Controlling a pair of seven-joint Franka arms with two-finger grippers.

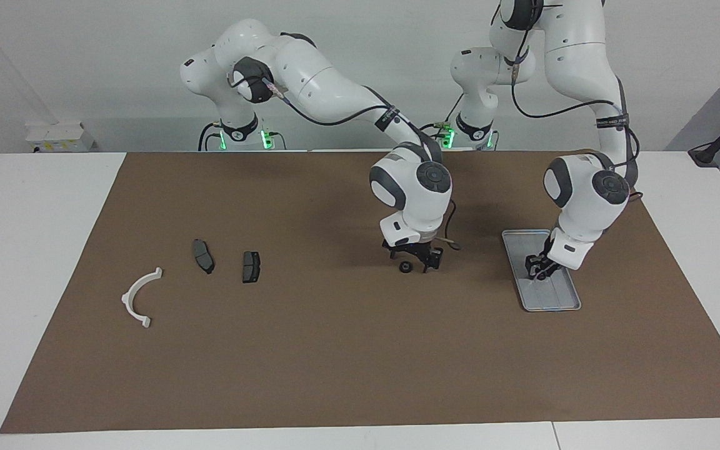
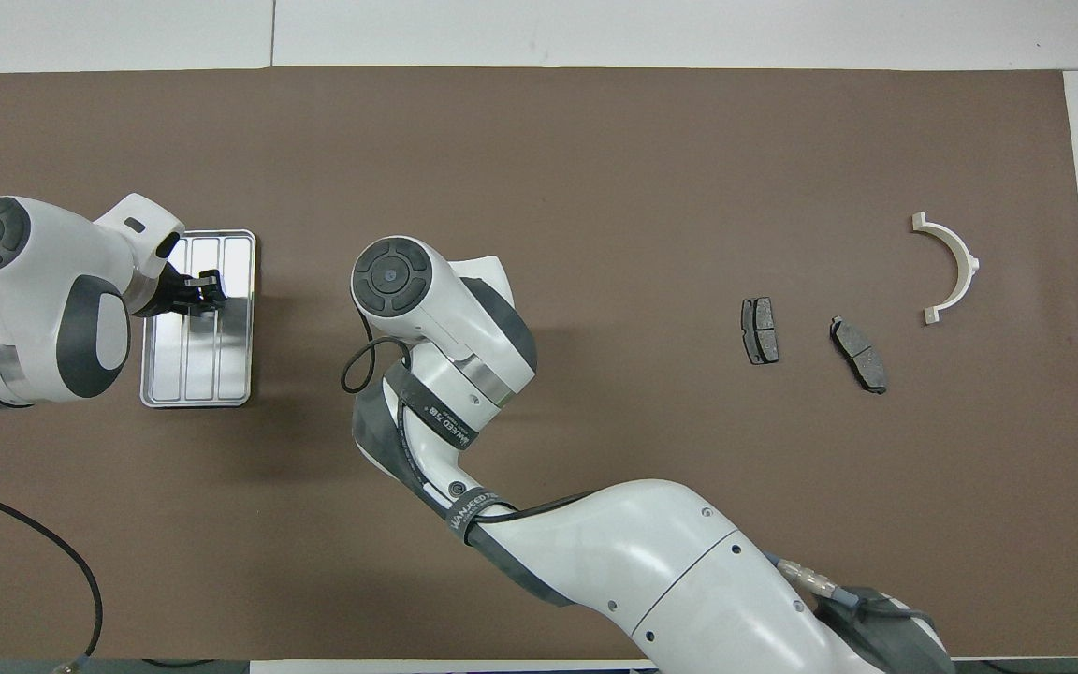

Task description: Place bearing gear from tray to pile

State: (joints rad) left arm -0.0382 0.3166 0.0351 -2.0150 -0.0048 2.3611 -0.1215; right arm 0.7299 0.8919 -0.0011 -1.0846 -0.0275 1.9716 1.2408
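My left gripper [image 1: 538, 270] [image 2: 200, 286] is down in the silver tray [image 1: 561, 305] [image 2: 196, 397], its fingers drawn in on a small dark bearing gear that they mostly hide. Mid-mat, my right gripper [image 1: 417, 264] stands open just above the brown mat. A second small black bearing gear [image 1: 405, 268] lies on the mat at its fingertips; the wrist hides both in the overhead view. The pile lies toward the right arm's end: a white bracket [image 1: 127, 294] [image 2: 968, 263] and two dark pads [image 1: 203, 255] [image 1: 250, 266].
The brown mat [image 1: 335, 362] covers most of the white table. The right arm's forearm stretches low over the mat's near part in the overhead view. A cable loop [image 2: 356, 360] hangs beside the right wrist.
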